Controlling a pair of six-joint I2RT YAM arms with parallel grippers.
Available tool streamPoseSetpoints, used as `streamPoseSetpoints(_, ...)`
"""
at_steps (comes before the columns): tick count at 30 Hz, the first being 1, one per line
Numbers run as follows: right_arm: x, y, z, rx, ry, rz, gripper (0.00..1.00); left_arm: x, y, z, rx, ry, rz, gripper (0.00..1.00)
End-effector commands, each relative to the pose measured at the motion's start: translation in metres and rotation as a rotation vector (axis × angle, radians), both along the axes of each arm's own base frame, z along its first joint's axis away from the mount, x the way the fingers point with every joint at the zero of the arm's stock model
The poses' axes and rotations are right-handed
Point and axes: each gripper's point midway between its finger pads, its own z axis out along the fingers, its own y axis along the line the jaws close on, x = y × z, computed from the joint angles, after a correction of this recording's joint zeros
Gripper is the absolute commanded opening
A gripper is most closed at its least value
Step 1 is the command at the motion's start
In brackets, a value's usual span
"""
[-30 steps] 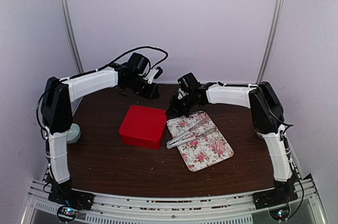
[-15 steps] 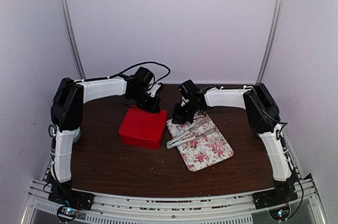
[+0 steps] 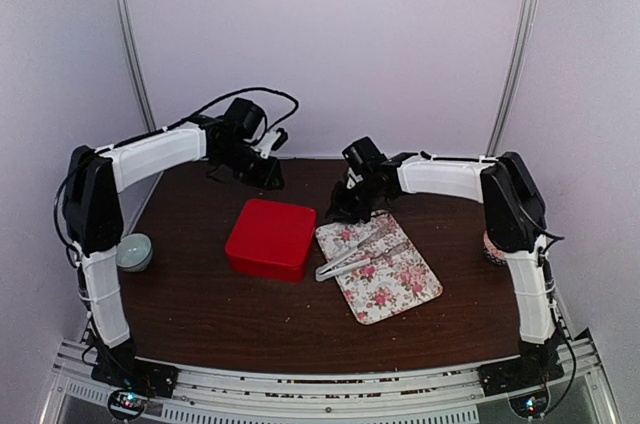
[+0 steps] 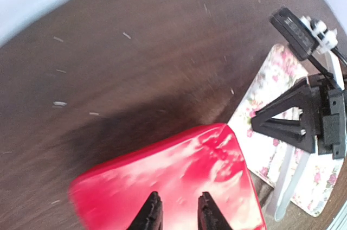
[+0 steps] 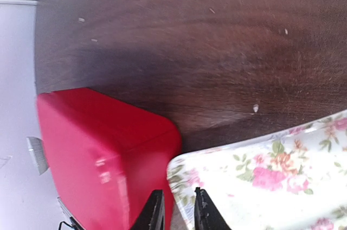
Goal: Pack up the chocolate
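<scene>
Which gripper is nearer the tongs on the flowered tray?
Right. The right gripper hangs by the tray, just beyond the tongs; the left gripper is beyond the red box, farther off.

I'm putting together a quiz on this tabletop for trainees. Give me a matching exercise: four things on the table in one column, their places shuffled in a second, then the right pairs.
Things:
1. red box
2. tongs
3. floral tray
4. pale round dish

Places:
A. lying on the floral tray
B. at the table's left edge, apart from the rest
C. mid-table, just left of the tray
D. right of the red box, under the tongs

Pairs: 1-C; 2-A; 3-D; 4-B
</scene>
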Motion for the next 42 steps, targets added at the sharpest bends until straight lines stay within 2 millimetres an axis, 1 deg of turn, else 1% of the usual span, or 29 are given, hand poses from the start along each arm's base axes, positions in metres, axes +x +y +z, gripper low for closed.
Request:
streamPoseSetpoints(1,0.007,-0.004,0.055,0.027,-0.13,0.001,0.21,0.005,0.036,0.041,0.046,-0.112,0.028,0.25)
streamPoseSetpoints(3,0.005,0.003,0.064,0.053,-0.145,0.016,0.21,0.009,0.044,0.04,0.054,-0.112,0.041,0.23)
streamPoseSetpoints(6,0.003,0.018,0.07,0.085,-0.144,0.041,0.21,0.013,0.051,0.03,0.07,-0.095,0.058,0.21)
streamPoseSetpoints(8,0.004,0.028,0.07,0.099,-0.141,0.053,0.21,0.016,0.055,0.019,0.082,-0.083,0.068,0.2)
streamPoseSetpoints(10,0.004,0.038,0.067,0.107,-0.137,0.063,0.21,0.02,0.06,0.003,0.093,-0.056,0.085,0.2)
streamPoseSetpoints(14,0.008,0.051,0.05,0.105,-0.11,0.064,0.21,0.03,0.074,-0.032,0.118,-0.003,0.13,0.19)
streamPoseSetpoints(16,0.009,0.054,0.034,0.092,-0.084,0.066,0.2,0.032,0.076,-0.053,0.138,0.033,0.132,0.18)
streamPoseSetpoints(18,0.009,0.054,0.011,0.056,-0.045,0.067,0.2,0.031,0.078,-0.076,0.179,0.087,0.128,0.18)
streamPoseSetpoints(20,0.007,0.05,-0.005,0.022,-0.016,0.062,0.19,0.031,0.085,-0.094,0.217,0.122,0.146,0.17)
streamPoseSetpoints(21,0.006,0.048,-0.01,0.009,-0.006,0.061,0.19,0.029,0.087,-0.1,0.229,0.14,0.149,0.16)
streamPoseSetpoints(22,0.005,0.047,-0.014,-0.003,0.0,0.061,0.19,0.028,0.087,-0.101,0.234,0.148,0.149,0.16)
streamPoseSetpoints(24,0.003,0.043,-0.019,-0.021,0.012,0.061,0.18,0.028,0.086,-0.097,0.223,0.144,0.148,0.15)
streamPoseSetpoints(27,0.002,0.039,-0.019,-0.044,0.012,0.06,0.17,0.032,0.083,-0.085,0.207,0.119,0.143,0.15)
streamPoseSetpoints(30,0.002,0.039,-0.014,-0.037,0.0,0.066,0.17,0.034,0.076,-0.065,0.155,0.093,0.124,0.16)
streamPoseSetpoints(31,0.003,0.04,-0.008,-0.028,-0.01,0.07,0.17,0.034,0.072,-0.056,0.133,0.08,0.116,0.16)
streamPoseSetpoints(33,0.005,0.045,0.008,0.006,-0.045,0.085,0.19,0.033,0.068,-0.036,0.095,0.047,0.108,0.17)
streamPoseSetpoints(36,0.005,0.051,0.042,0.063,-0.108,0.117,0.21,0.025,0.066,-0.008,0.051,0.007,0.09,0.19)
streamPoseSetpoints(37,0.004,0.052,0.053,0.076,-0.127,0.131,0.21,0.02,0.066,0.0,0.036,-0.007,0.085,0.19)
streamPoseSetpoints(38,0.0,0.053,0.069,0.097,-0.15,0.15,0.23,0.013,0.068,0.004,0.026,-0.01,0.079,0.2)
streamPoseSetpoints(39,-0.004,0.054,0.081,0.112,-0.167,0.171,0.24,0.005,0.069,0.014,0.013,-0.022,0.076,0.2)
streamPoseSetpoints(42,-0.022,0.059,0.11,0.156,-0.222,0.241,0.28,-0.018,0.073,0.021,-0.002,-0.02,0.053,0.2)
